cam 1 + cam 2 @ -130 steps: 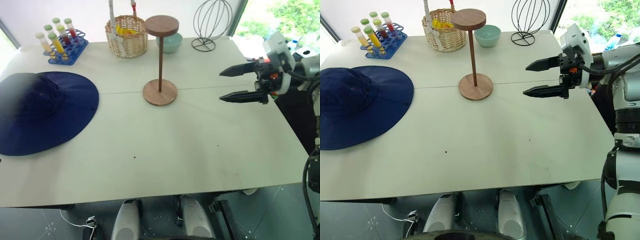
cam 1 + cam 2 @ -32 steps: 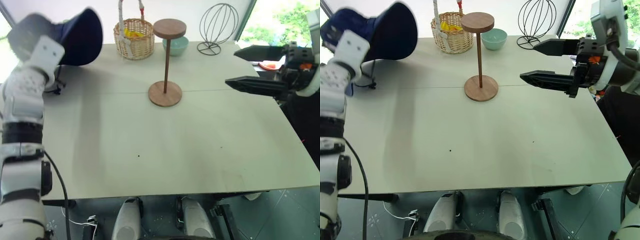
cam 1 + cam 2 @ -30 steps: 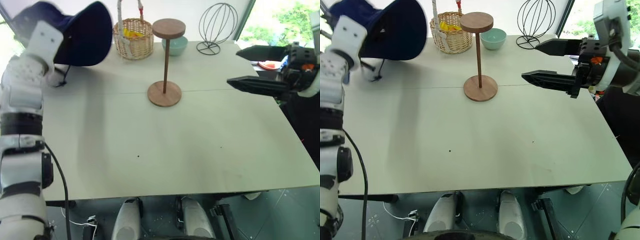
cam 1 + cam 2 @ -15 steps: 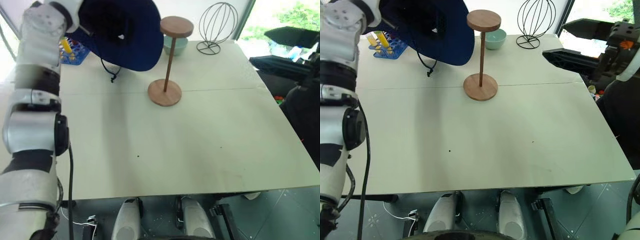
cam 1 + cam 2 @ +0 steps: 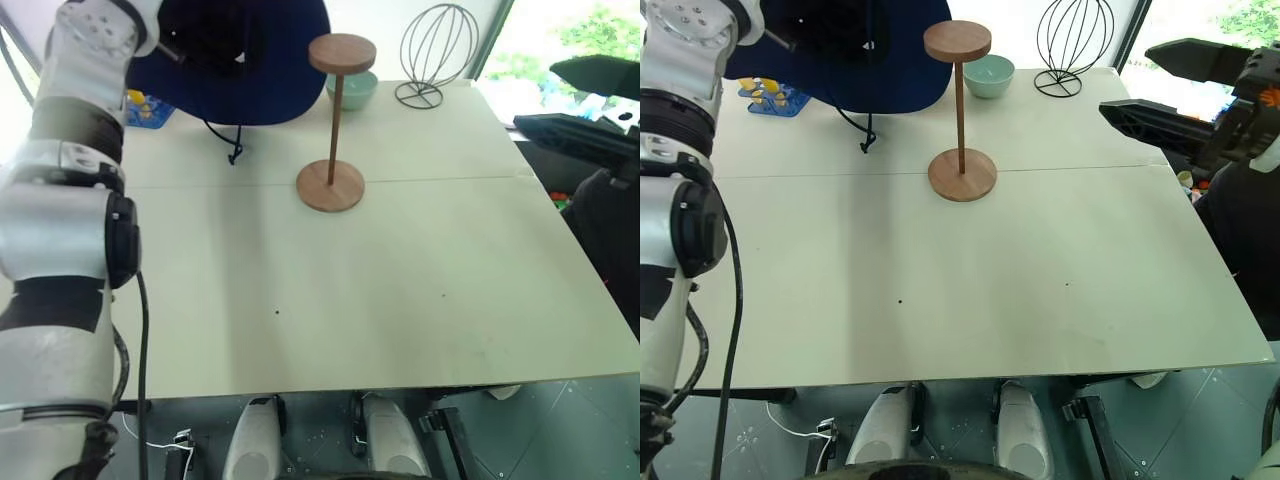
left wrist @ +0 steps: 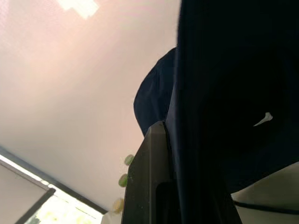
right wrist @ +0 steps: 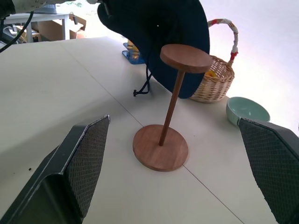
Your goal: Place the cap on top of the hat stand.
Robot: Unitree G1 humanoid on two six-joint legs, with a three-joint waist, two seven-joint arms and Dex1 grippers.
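The navy blue cap (image 5: 262, 70) hangs in the air over the table's far left, its inside facing me and its chin cord (image 5: 236, 148) dangling. My left gripper (image 5: 183, 47) is shut on the cap's fabric; one finger (image 6: 149, 182) presses against the cloth. The cap's brim reaches the left edge of the top disc of the brown wooden hat stand (image 5: 334, 125), which stands upright mid-table. My right gripper (image 5: 535, 95) is open and empty at the table's right edge, well to the right of the stand, its fingers (image 7: 86, 156) facing it.
Behind the stand sit a teal bowl (image 5: 352, 88) and a black wire frame (image 5: 432, 50). A wicker basket (image 7: 214, 79) stands behind the cap. A blue rack of test tubes (image 5: 770, 95) is at the far left.
My left arm has carried the cap up and rightward from the far left until it hangs beside the stand's top. My right gripper has drawn back toward the right edge, still open.
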